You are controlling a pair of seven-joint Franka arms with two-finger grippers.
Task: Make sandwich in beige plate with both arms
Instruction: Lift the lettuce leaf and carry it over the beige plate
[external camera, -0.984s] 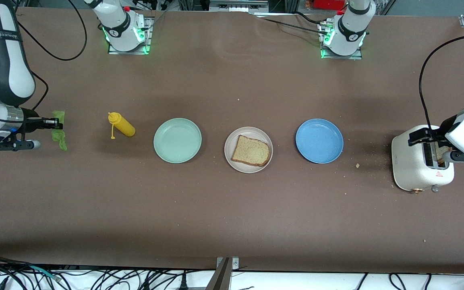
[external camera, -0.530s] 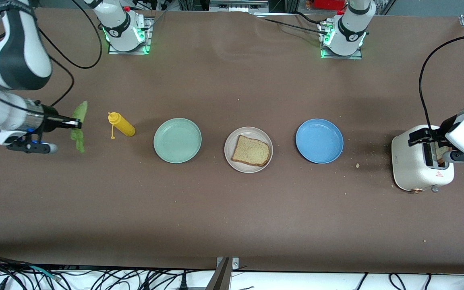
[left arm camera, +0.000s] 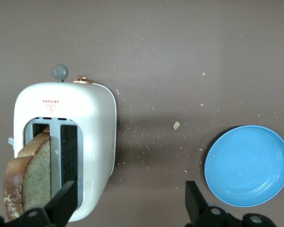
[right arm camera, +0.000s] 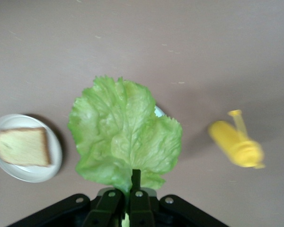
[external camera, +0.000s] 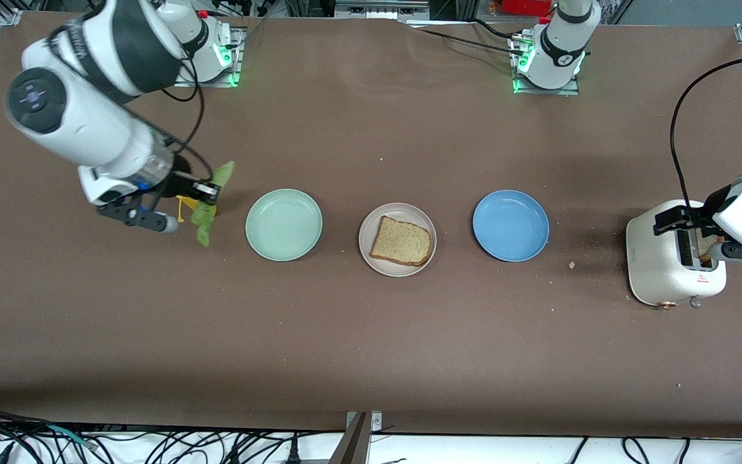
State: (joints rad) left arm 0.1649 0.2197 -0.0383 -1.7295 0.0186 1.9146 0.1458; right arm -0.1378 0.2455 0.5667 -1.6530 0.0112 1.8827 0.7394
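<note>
2 arms work over the brown bench (external camera: pixel 371 335), and both are busy at its ends. At the left arm's end stands a white toaster (external camera: pixel 664 261) with a slice of toast (left arm camera: pixel 31 177) standing upright in one slot, its top clear of the slot. The left claw (left arm camera: pixel 130 208) hangs over the toaster with its fingers spread wide, 1 finger (left arm camera: pixel 61 203) over the toaster's top beside the slot and the other out over bare bench; it grips nothing.

3 plates sit in a row along the middle of the bench. The blue plate (external camera: pixel 511 225) lies toward the left arm's end, the mint-green plate (external camera: pixel 284 225) toward the right arm's end, and the beige plate (external camera: pixel 397 240) between them. On the beige plate lies 1 slice of brown bread (external camera: pixel 402 241), flat and uncovered, so the sandwich is only its bottom slice so far.

The right claw (external camera: pixel 207 191) is up in the air over the yellow squeeze bottle (right arm camera: pixel 236 142), just beside the mint-green plate. Its fingers are pinched tight on the stem edge of a ruffled green lettuce leaf (external camera: pixel 207 209), which hangs spread out from the fingertips. The bottle stands upright on the bench, mostly hidden under the claw in the front view.
</note>
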